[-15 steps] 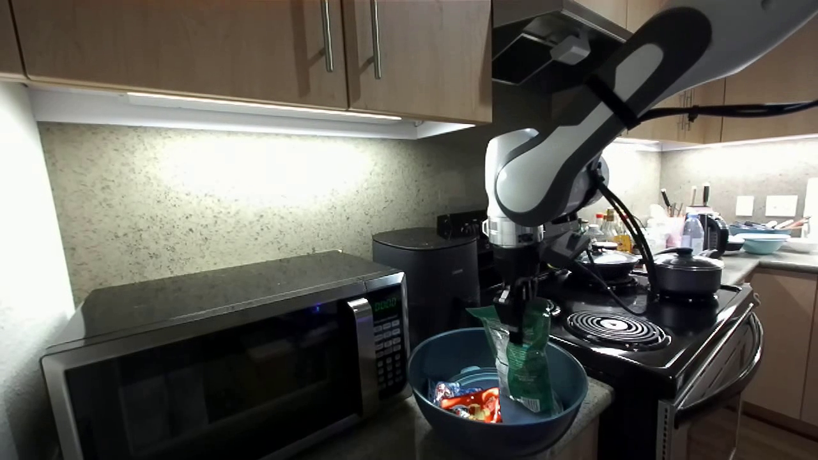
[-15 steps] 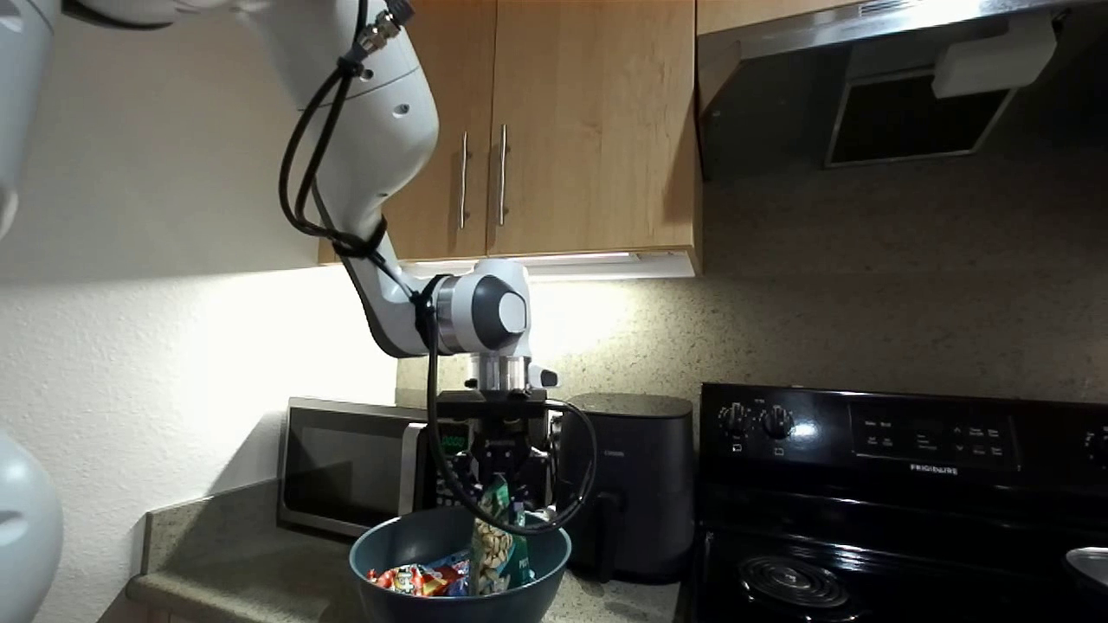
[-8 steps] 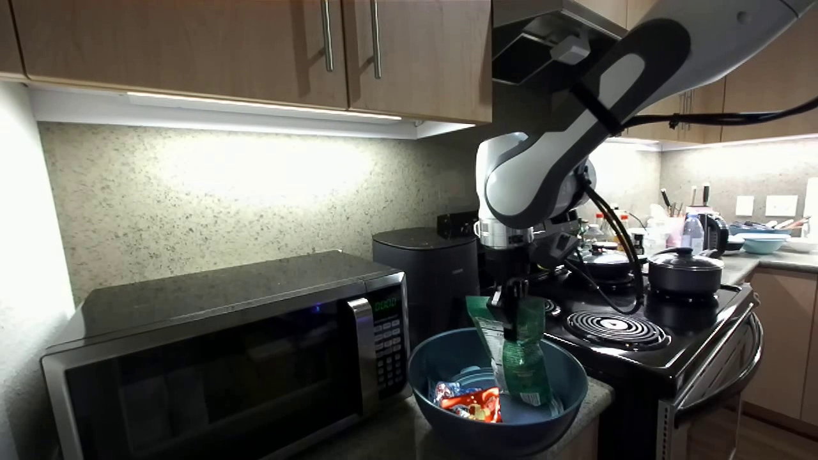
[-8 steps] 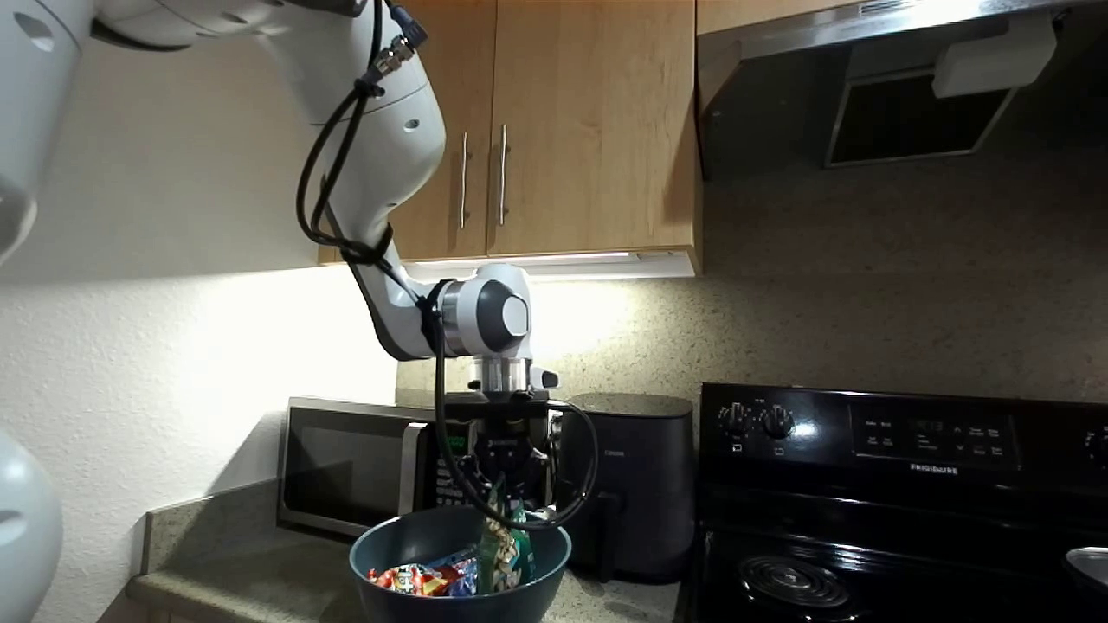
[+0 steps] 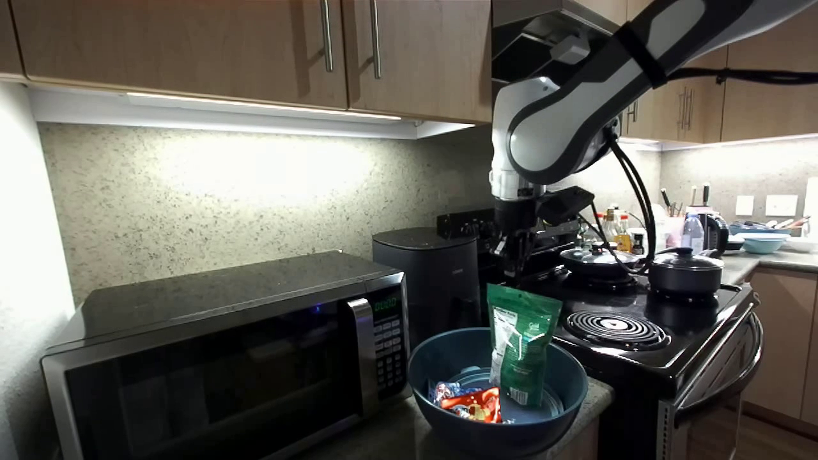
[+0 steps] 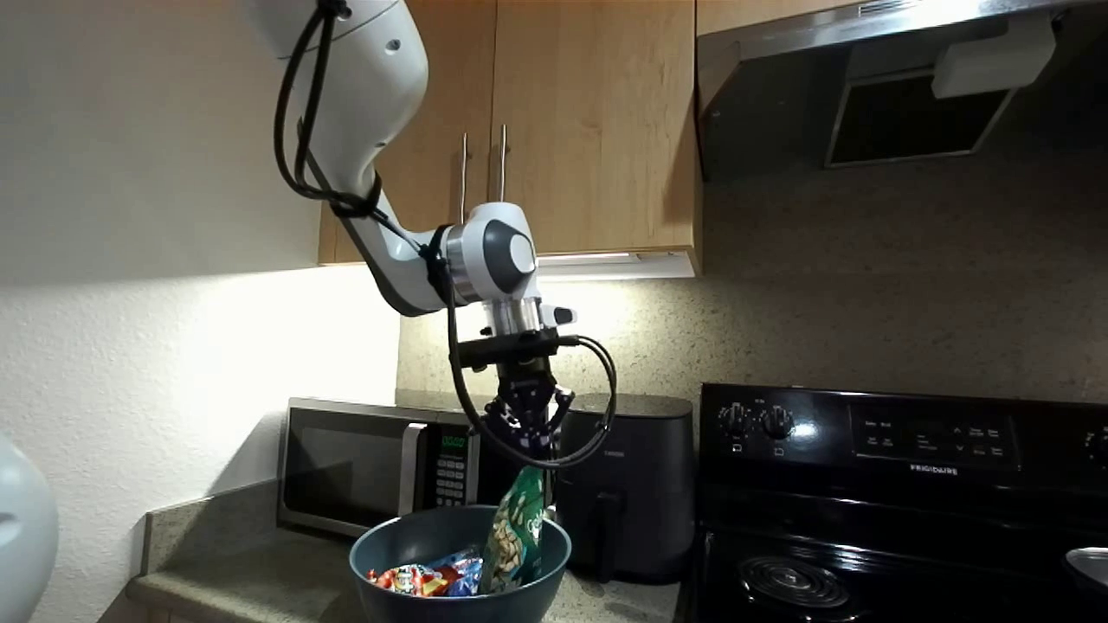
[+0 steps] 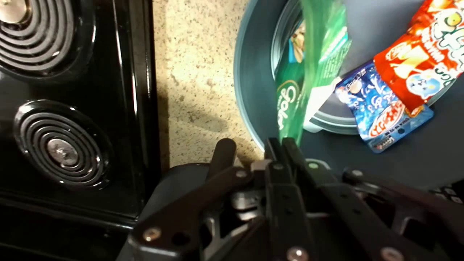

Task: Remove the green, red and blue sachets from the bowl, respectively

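Microwave [image 5: 220, 367], black stove [image 6: 900, 497], lidded pot [image 5: 685, 276]

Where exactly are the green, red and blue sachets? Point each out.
Green sachet [image 5: 525, 348]: in an exterior view, middle of its printed panel.
Red sachet [image 7: 422, 56]: in the wrist view, middle of its visible face.
Blue sachet [image 7: 380, 108]: in the wrist view, part left uncovered by the red sachet.

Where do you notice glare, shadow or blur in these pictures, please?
Glare washes out the backsplash under the cabinet light in both exterior views; a shadow falls on the wall beside the microwave in an exterior view; the wrist view shows bright glints on the black stove and the green sachet looking partly blurred.
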You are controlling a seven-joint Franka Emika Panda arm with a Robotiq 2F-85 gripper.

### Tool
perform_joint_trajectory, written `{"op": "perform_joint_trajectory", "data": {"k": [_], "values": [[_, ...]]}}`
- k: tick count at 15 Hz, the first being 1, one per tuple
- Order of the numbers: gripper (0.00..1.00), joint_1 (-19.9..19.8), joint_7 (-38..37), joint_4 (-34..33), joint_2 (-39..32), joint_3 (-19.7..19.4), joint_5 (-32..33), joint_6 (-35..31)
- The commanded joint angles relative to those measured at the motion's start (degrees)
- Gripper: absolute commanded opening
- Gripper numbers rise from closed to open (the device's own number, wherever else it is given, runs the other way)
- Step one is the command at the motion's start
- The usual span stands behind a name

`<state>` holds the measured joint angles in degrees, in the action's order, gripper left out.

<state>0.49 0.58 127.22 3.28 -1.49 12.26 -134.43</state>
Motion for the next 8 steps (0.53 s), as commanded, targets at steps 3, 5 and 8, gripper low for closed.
{"op": "perform_joint_trajectory", "data": {"k": [3,5,8], "values": [[0.06,-1.7,-2.2,3.8,4.8,0.1,1.2,-1.2],[0.06,-1.6,-0.9,1.8,3.5,0.1,0.1,0.1],[0.48,-1.5,-1.0,2.1,3.4,0.4,0.1,0.1]]}}
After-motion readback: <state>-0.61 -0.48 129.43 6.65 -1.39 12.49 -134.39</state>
